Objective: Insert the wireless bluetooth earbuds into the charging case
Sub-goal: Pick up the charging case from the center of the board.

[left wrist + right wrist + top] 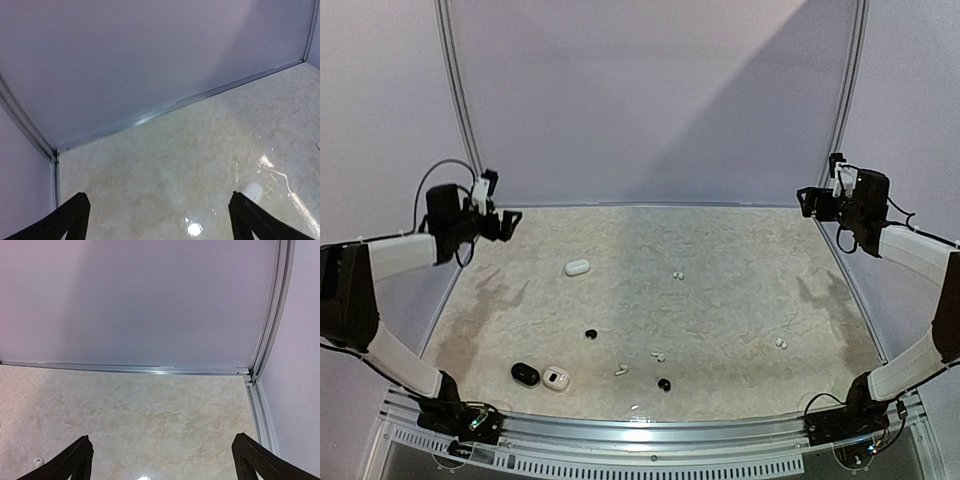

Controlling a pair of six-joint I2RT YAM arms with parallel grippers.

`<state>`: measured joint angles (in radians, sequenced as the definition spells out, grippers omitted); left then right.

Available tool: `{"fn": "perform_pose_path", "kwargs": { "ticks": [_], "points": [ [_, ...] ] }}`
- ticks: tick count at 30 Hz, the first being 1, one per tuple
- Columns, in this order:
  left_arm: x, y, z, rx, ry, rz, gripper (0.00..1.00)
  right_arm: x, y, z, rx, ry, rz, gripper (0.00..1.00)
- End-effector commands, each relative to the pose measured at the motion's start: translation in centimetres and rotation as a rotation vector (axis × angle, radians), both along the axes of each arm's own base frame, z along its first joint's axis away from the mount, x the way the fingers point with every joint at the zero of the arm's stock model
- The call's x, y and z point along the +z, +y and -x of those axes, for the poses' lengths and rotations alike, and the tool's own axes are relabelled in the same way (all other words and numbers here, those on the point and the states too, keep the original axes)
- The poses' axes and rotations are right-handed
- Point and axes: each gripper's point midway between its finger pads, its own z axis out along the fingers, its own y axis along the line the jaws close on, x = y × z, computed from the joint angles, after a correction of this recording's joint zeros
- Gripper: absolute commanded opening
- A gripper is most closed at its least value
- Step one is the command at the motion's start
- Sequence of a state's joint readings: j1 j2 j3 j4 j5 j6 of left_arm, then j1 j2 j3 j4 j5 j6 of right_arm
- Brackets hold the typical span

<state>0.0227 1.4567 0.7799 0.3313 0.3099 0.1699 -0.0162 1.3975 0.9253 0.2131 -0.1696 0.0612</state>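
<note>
Several tiny earbuds lie loose on the marble-look table: white ones (pixel 677 275), (pixel 658 356), (pixel 621 370), (pixel 781 343) and black ones (pixel 591 333), (pixel 664 384). A closed white case (pixel 577 267) lies left of centre. A black case (pixel 525 374) and an open white case (pixel 556 378) sit side by side at the near left. My left gripper (pixel 505 222) (pixel 157 222) hangs open and empty high at the far left; the white case (pixel 252 190) shows by its right finger. My right gripper (pixel 810 203) (pixel 162 462) hangs open and empty at the far right. One white earbud (pixel 37 461) shows by its left finger.
Purple walls with metal rails (pixel 650 205) close the table at the back and both sides. A metal lip (pixel 650 425) runs along the near edge between the arm bases.
</note>
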Motion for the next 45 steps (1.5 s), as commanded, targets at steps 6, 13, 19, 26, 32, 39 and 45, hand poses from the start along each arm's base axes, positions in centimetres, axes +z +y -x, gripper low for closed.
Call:
{"fn": "perform_pose_path", "kwargs": {
  "ticks": [6, 13, 19, 26, 32, 39, 45],
  "points": [
    [-2.4, -9.1, 3.0, -0.626, 0.692, -0.306, 0.99, -0.1, 7.3, 1.6, 0.165, 0.122, -0.043, 0.99],
    [-7.6, -12.3, 2.6, -0.762, 0.854, -0.53, 0.99, -0.1, 11.5, 3.0, 0.221, 0.127, -0.026, 0.99],
    [-13.1, -13.4, 1.6, -0.819, 0.924, -0.676, 0.99, -1.2, 15.1, 4.0, 0.264, 0.147, -0.032, 0.99],
    [-16.0, -13.8, -0.8, -0.781, 0.936, -0.69, 0.99, -3.7, 20.0, 5.0, 0.356, 0.22, 0.018, 0.99],
    [-18.4, -13.7, -0.6, -0.799, 0.965, -0.717, 0.86, -5.1, 23.6, 5.0, 0.428, 0.254, 0.085, 0.99],
    [-19.4, -14.6, -1.0, -0.801, 0.941, -0.693, 0.72, -5.6, 24.9, 4.3, 0.452, 0.268, 0.082, 0.99],
    [-19.7, -15.3, -0.6, -0.814, 0.946, -0.659, 0.57, -6.0, 24.9, 4.2, 0.443, 0.274, 0.083, 0.99]
  ]
}}
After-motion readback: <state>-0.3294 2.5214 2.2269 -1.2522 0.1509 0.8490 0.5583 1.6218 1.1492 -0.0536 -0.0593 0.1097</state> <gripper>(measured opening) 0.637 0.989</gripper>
